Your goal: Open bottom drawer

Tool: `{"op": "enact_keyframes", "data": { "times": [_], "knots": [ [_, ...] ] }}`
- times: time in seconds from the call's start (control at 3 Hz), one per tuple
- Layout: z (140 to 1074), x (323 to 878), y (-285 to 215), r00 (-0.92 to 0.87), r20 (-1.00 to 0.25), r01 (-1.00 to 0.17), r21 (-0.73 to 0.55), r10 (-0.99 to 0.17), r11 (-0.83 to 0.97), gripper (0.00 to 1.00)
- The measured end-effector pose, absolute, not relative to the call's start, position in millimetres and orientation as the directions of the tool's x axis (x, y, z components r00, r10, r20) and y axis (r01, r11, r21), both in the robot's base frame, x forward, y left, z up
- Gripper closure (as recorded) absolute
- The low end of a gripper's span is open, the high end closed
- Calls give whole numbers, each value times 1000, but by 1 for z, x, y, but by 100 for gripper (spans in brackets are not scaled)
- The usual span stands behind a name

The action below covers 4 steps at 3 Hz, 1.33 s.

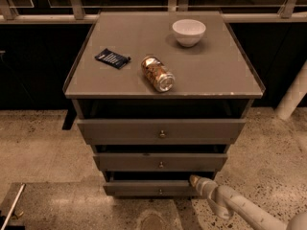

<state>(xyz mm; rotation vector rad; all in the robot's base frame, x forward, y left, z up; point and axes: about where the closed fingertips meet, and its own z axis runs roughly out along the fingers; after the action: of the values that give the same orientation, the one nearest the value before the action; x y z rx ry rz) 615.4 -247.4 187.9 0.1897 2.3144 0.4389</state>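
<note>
The bottom drawer (144,188) is the lowest, narrowest grey front of three on the grey cabinet, with a tiny round knob (160,191) at its centre. It stands a little way out, with a dark gap above it. My gripper (194,181) sits at the end of the white arm that comes in from the lower right. Its tip is at the drawer's upper right edge, to the right of the knob.
The middle drawer (160,162) and top drawer (160,130) also stand a little out. On the cabinet top (216,71) lie a white bowl (188,31), a tipped can (157,74) and a dark packet (112,58). A white post (293,97) stands at right on speckled floor.
</note>
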Motion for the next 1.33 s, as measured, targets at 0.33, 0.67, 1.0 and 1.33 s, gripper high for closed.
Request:
{"op": "enact_keyframes", "data": {
  "times": [0.33,0.67,1.0,1.33],
  "knots": [
    [192,615,-247,-701,-662,4,368,265,930,100],
    [189,597,-235,-737,-634,-31,379,235,925,100],
    [191,597,-233,-742,-629,-34,384,234,923,100],
    [190,555,-206,-803,-573,-108,409,162,906,100]
  ]
}}
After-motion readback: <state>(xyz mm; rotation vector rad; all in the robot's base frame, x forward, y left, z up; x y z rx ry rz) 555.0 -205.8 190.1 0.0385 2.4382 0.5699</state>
